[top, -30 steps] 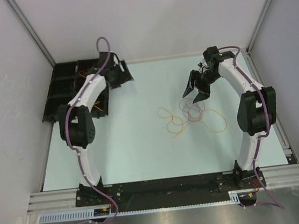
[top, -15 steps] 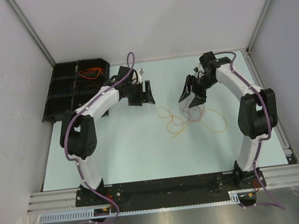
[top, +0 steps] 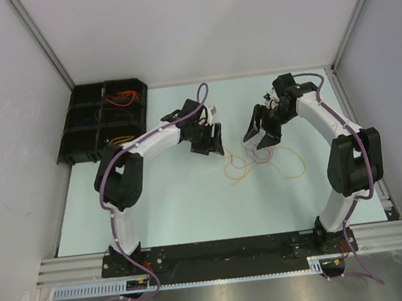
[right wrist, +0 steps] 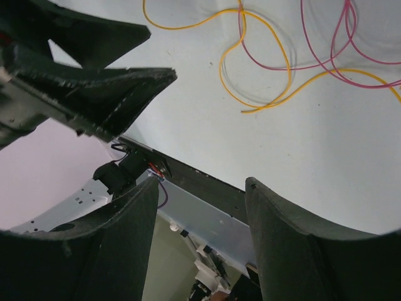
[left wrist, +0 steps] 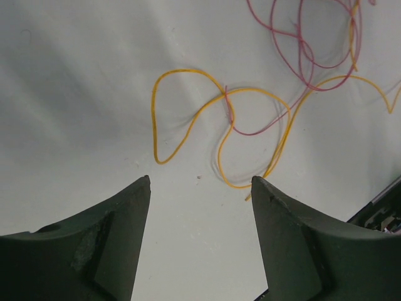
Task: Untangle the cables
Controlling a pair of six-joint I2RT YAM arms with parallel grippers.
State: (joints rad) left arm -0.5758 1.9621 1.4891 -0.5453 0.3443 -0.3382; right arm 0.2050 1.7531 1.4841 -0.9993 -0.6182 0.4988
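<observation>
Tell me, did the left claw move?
Yes. The left gripper has swung right, away from the black tray and up to the edge of the loose cables.

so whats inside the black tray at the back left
An orange-red cable coil lies in the black tray's far right compartment, a yellowish one nearer. The rest is too dark to tell.

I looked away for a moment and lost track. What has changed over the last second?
The left arm swung from over the black tray toward the middle of the table. The left claw now hangs open and empty just left of the tangled cables. The right claw barely shifted and is open and empty at the tangle's far edge. The cables lie as before.
</observation>
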